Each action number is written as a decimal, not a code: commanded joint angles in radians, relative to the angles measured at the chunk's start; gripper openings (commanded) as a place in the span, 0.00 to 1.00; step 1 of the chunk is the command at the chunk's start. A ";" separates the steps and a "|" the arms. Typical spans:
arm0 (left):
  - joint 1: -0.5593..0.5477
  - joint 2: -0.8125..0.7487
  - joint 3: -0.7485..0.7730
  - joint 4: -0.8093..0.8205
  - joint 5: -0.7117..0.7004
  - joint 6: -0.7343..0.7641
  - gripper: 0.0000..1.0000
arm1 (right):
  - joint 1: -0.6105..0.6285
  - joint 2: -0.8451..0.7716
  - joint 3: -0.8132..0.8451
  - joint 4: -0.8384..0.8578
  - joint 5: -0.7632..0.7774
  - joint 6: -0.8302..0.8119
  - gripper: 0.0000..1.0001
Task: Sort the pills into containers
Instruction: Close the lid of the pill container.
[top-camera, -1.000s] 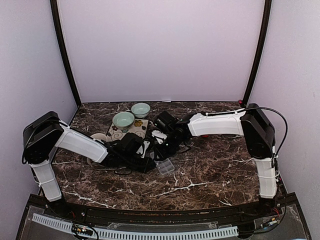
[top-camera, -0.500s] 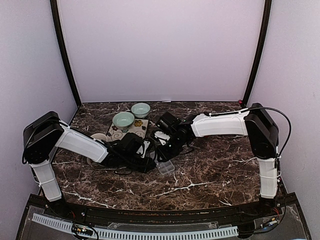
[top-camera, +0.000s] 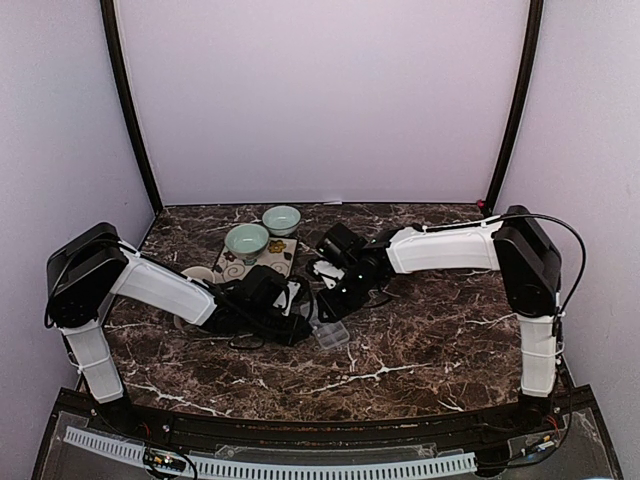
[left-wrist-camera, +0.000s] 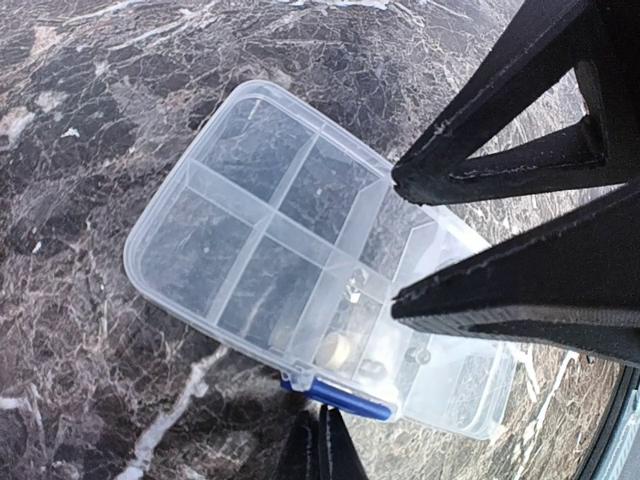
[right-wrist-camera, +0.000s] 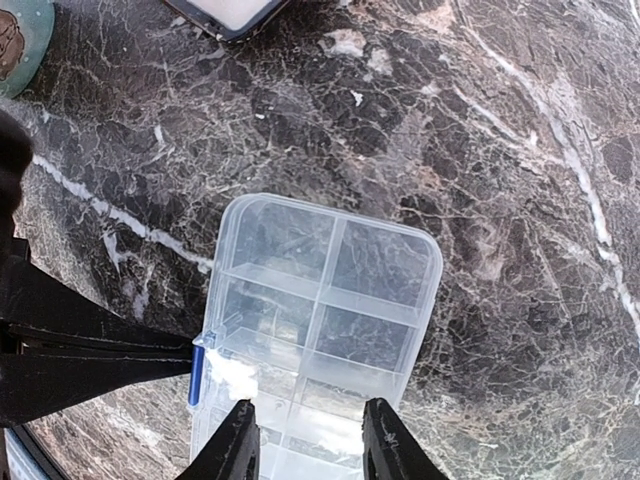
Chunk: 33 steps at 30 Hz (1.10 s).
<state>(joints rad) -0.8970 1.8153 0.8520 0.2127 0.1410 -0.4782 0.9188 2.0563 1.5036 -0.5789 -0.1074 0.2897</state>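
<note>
From above, my two arms meet over the marble table (top-camera: 440, 330) a little left of centre, where the clear organiser box (top-camera: 331, 334) lies flat. My left gripper (top-camera: 304, 322) reaches it from the left and my right gripper (top-camera: 326, 308) hangs over it from the upper right. Two pale green bowls (top-camera: 247, 241) stand apart toward the upper left. In my left wrist view the box fills the middle of the frame. My own fingers (left-wrist-camera: 312, 452) sit pressed together at the bottom edge, their tip right at the blue clasp (left-wrist-camera: 335, 398). I cannot tell whether they nip it or only lean on it, but I judge they are there to stop the light box sliding. A few small pills (left-wrist-camera: 335, 348) lie in the cells (left-wrist-camera: 258, 140) nearest that clasp, and the far cells look bare. The right gripper's two black prongs enter from the right edge, spread over the box. In my right wrist view those fingers (right-wrist-camera: 236, 445) stand apart at the bottom of the frame with nothing pinched between them. They hover over the lower cells, placed, I think, to close on something inside the dividers. The left fingers come in as a dark wedge from the left. I find no brand, label or readable writing anywhere.
</note>
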 joint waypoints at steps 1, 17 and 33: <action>-0.005 0.030 0.012 -0.028 -0.013 0.012 0.00 | -0.015 0.027 -0.042 -0.065 0.006 0.010 0.36; -0.005 0.063 0.030 0.002 -0.014 0.000 0.00 | -0.015 0.085 -0.068 -0.058 -0.148 0.008 0.31; -0.004 0.056 0.013 0.001 -0.014 0.004 0.00 | -0.046 0.003 -0.043 -0.062 -0.022 0.022 0.40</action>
<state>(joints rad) -0.8970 1.8458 0.8776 0.2386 0.1417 -0.4793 0.8955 2.0510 1.4845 -0.5526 -0.2016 0.2977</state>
